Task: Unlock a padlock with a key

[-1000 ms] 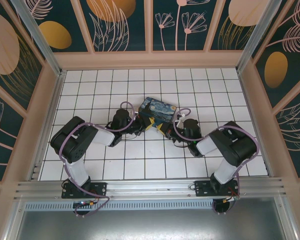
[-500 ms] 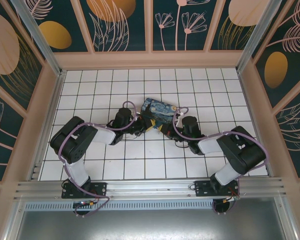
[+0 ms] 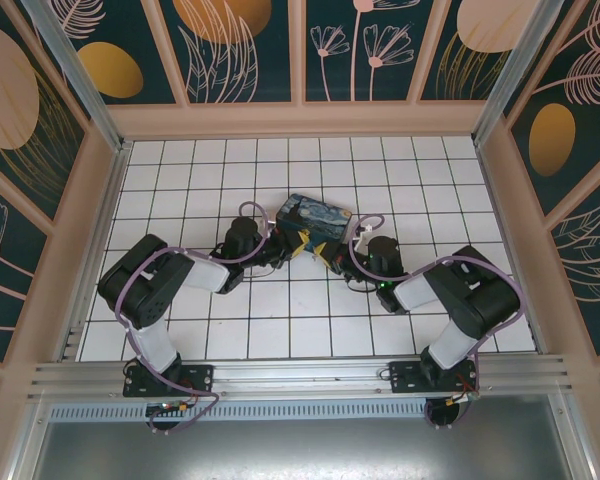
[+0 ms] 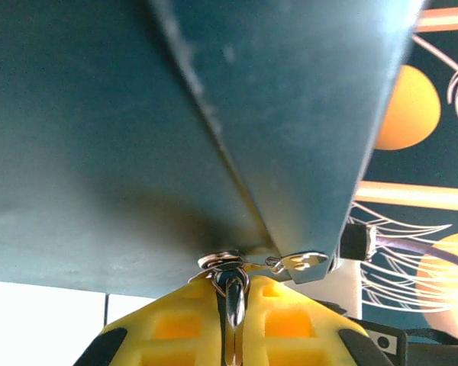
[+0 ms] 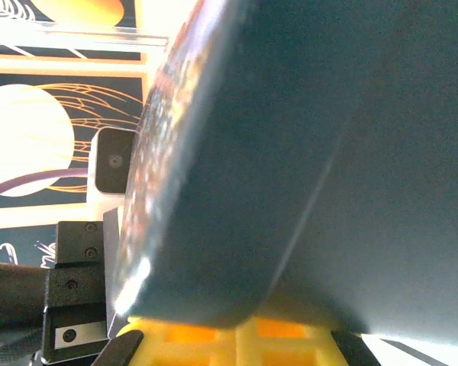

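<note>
Left gripper (image 4: 229, 286) pinches a silvery metal loop (image 4: 235, 305) at the near side of the box (image 3: 315, 220); right gripper (image 5: 240, 326) is closed against the box, hold unclear.

The table (image 3: 310, 310) is a white surface ruled into square tiles by thin dark lines. Its far, left and right edges meet peach-coloured walls (image 3: 300, 120), and a silvery metal rail (image 3: 300, 372) runs along its near edge. A rectangular box painted with a starry night (image 3: 317, 221) sits skewed a little beyond the middle of the surface. Whether its underside touches the tiles cannot be told.
</note>
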{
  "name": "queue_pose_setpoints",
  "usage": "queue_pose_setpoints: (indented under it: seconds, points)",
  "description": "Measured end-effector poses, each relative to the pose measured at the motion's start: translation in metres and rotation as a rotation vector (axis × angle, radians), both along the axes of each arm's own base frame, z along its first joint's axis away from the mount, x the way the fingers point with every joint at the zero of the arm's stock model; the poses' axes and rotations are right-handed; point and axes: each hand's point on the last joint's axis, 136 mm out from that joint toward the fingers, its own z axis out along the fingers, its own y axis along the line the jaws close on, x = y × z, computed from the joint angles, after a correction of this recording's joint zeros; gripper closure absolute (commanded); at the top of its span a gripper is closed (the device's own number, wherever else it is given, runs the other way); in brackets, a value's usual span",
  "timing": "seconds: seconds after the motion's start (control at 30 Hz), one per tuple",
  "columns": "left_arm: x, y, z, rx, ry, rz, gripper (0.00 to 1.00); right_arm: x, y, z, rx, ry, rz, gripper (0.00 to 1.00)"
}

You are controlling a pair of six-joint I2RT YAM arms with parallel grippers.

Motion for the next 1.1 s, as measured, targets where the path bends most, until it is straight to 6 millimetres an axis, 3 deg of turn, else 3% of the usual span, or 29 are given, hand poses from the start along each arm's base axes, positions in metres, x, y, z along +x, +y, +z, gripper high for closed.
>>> queue_pose_setpoints:
  seconds: [0.27,1.1]
  points:
    - [0.003,0.001,0.010,-0.050,0.007,0.031,1.00,0.002,0.002,0.010,0.055,0.011,-0.014,1.00]
    - [-0.008,-0.003,-0.002,0.010,-0.016,-0.027,1.00,0.001,-0.012,-0.001,-0.064,-0.034,0.014,1.00]
